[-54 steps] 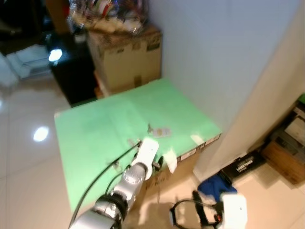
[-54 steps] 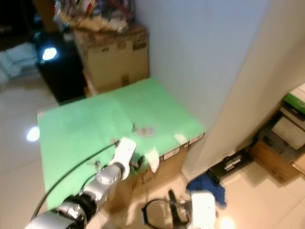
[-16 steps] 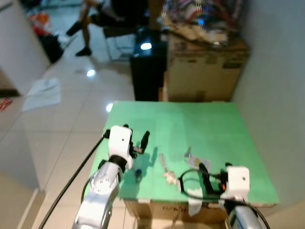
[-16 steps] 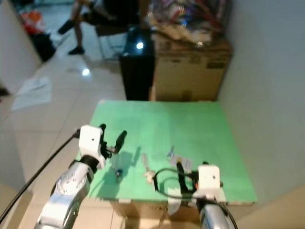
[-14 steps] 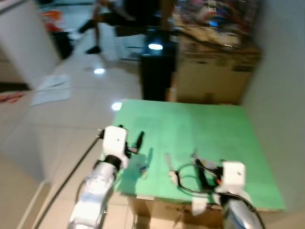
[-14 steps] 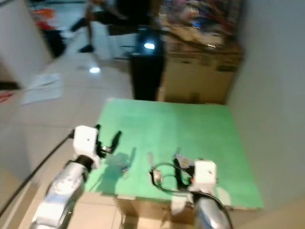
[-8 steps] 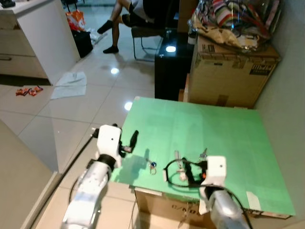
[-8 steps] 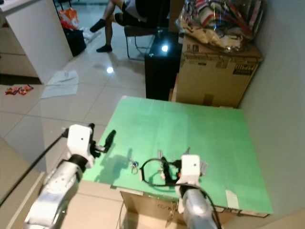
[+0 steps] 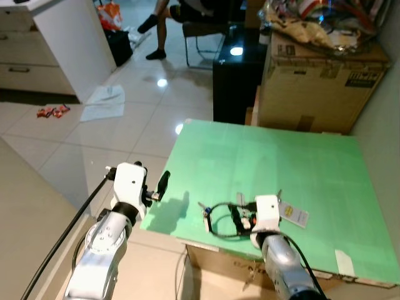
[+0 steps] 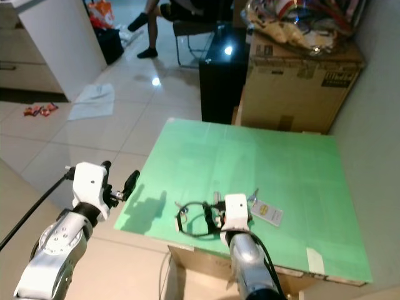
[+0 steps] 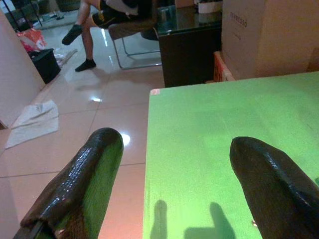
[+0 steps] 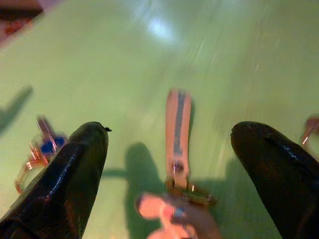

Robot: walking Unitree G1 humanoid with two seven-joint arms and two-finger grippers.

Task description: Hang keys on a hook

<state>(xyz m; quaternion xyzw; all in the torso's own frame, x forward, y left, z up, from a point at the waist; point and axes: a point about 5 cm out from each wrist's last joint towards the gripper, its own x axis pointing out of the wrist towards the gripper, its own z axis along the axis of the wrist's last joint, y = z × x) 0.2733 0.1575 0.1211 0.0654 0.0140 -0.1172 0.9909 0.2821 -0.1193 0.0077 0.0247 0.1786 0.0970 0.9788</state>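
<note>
A green table stands before me. Near its front edge lie a key strap on a metal ring, a small key with a blue head and a white tag. My right gripper hovers low over them, open, with the strap between its fingers and not touching them. From the head it shows at the table's front edge, with a black cable looped beside it. My left gripper is open and empty above the table's front left corner.
A large cardboard box piled with bags and a black cabinet stand behind the table. A person's legs and a chair are further back on the tiled floor. A white cabinet stands at far left, paper lies on the floor.
The whole view has shifted as the camera moved, so the table now sits more to the right. Both grippers stay open; the right one is closer over the keys.
</note>
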